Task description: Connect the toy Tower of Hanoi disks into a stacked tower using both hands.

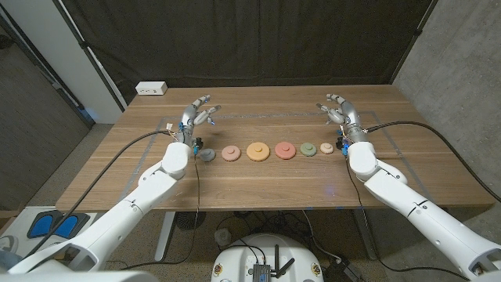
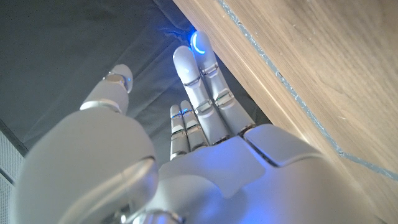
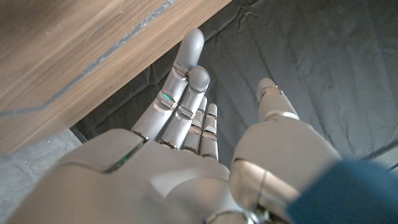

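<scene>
Disks lined up in a row across the middle of the wooden table, six in all: grey disk at the left end, then salmon disk, large orange disk, red disk, green disk and small cream disk at the right end. None stacked yet, each apart from its neighbour. Left hand raised beyond the row's left end, fingers spread, holding nothing. Right hand mirrored beyond the right end, fingers likewise apart and empty. Same story up close: left hand stretched out, right hand stretched out, nothing in either. Looks like the very start, no pick made. Next move probably calls for bringing a hand nearer and down over a disk, closing on its rim, then seating it on a larger one.
</scene>
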